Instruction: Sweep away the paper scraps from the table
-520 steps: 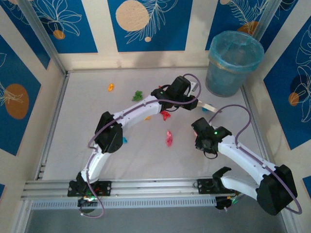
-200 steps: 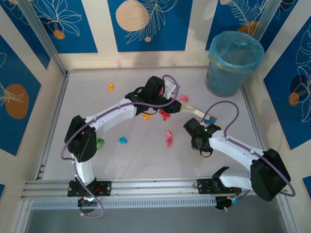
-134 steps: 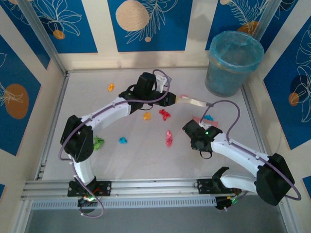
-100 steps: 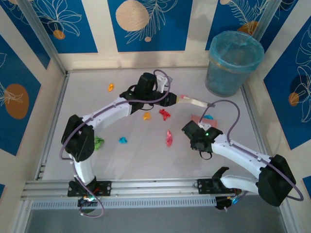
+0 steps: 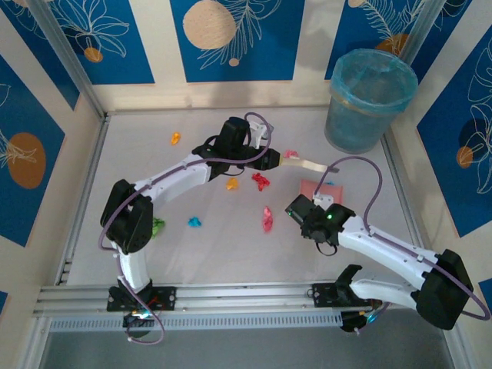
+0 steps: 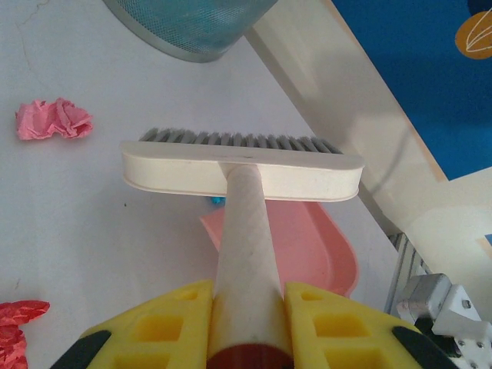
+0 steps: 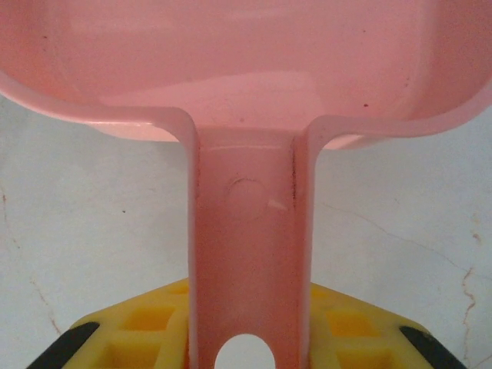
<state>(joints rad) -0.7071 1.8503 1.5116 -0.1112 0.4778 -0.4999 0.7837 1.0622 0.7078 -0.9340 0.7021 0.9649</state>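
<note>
White table (image 5: pixel 138 146) held paper scraps (image 5: pixel 259 181) scattered across its middle, one pink wad (image 6: pixel 52 121) near the brush (image 6: pixel 242 165). You had left gripper (image 6: pixel 247 319) clamped on the brush handle, right gripper (image 7: pixel 247 330) on the dustpan (image 7: pixel 246 61). You needed low bristles, sweeping toward the pan's lip.
</note>
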